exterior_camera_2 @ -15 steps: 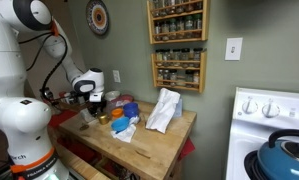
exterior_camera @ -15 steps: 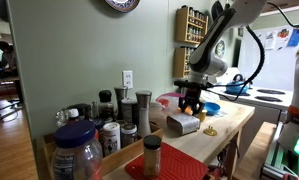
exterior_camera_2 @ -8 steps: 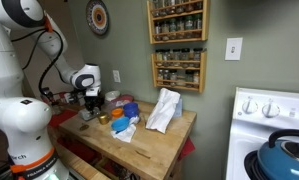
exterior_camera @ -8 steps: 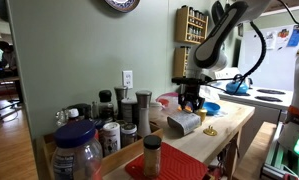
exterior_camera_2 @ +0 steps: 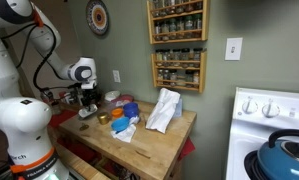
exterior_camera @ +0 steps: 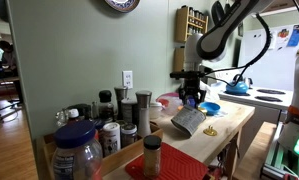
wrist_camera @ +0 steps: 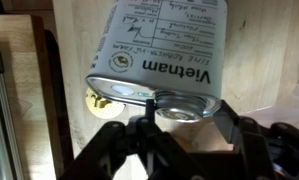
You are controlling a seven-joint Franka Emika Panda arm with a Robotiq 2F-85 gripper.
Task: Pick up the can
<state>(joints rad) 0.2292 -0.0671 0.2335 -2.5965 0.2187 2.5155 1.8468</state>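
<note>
Just over the wooden counter point(exterior_camera: 229, 122), near the spice jars point(exterior_camera: 129, 108): pinches the can point(exterior_camera: 187, 122) by its upper rim, gripper point(exterior_camera: 192, 101) clenched on it. Hides the rim partly behind fingers point(wrist_camera: 141, 132) in the wrist view; cuts off the far end. Leans, long axis slanted, gripped end up, base low; contact with wood unclear.

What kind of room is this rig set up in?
Most likely a home kitchen: wall-mounted spice racks, a white stove with a blue kettle on it, and a wooden worktop.
</note>
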